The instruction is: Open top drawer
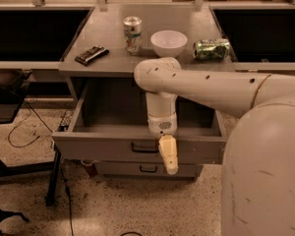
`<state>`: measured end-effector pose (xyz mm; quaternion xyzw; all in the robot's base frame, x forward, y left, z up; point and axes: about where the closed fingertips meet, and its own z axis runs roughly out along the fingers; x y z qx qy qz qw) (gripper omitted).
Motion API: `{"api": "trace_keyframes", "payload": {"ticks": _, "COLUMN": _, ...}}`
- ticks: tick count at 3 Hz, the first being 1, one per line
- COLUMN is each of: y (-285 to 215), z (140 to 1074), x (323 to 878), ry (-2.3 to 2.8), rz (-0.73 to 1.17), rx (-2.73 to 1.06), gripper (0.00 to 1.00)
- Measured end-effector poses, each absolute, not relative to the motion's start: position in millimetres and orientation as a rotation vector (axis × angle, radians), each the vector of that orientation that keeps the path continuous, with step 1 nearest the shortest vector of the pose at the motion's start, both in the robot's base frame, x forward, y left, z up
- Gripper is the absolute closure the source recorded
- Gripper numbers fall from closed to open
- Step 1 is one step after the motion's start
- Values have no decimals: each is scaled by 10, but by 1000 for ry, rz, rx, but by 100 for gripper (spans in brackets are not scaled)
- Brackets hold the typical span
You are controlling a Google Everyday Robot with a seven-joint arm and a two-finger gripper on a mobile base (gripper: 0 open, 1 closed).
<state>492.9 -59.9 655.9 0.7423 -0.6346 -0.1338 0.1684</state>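
- The gripper [170,165] hangs pointing down at the end of the pale arm [211,85], in front of the face of the top drawer [98,149], with its tip reaching just below the lower edge of that face.
- Only one yellowish piece of the gripper shows from this side, so I cannot tell whether it is apart, together or clamped on anything.
- The top drawer stands open, drawn out from under the grey table [108,31]; its grey interior lies behind and above the gripper, and the arm's wrist crosses over the front wall.
- The small black pull handle [144,146] sits just to the left of the gripper, at about the height of its upper end; I cannot tell whether the two touch.
- Below and behind the gripper is a narrower lower drawer [118,169], shut, with its own small handle [148,169].
- On the table top, well beyond the gripper: an upright soda can [132,33] up and to the left, a white bowl [168,42] almost straight above, and a green can [212,48] lying on its side up and to the right.
- A dark flat packet [91,55] lies far up-left, near the table's front edge.
- The robot's rounded body [265,171] fills the space to the right of the gripper.
- Cables [24,132] trail over the speckled floor [113,205] to the left.
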Motion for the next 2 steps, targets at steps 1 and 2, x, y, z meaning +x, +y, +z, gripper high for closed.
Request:
{"api": "trace_keyframes", "payload": {"ticks": 1, "y": -683, "z": 6654, "x": 4735, "ry": -1751, "rz": -316, "rx": 2074, "gripper": 0}}
{"api": "trace_keyframes", "payload": {"ticks": 2, "y": -741, "z": 6766, "x": 4567, "ry": -1709, "rz": -246, "rx": 2040, "gripper": 0}}
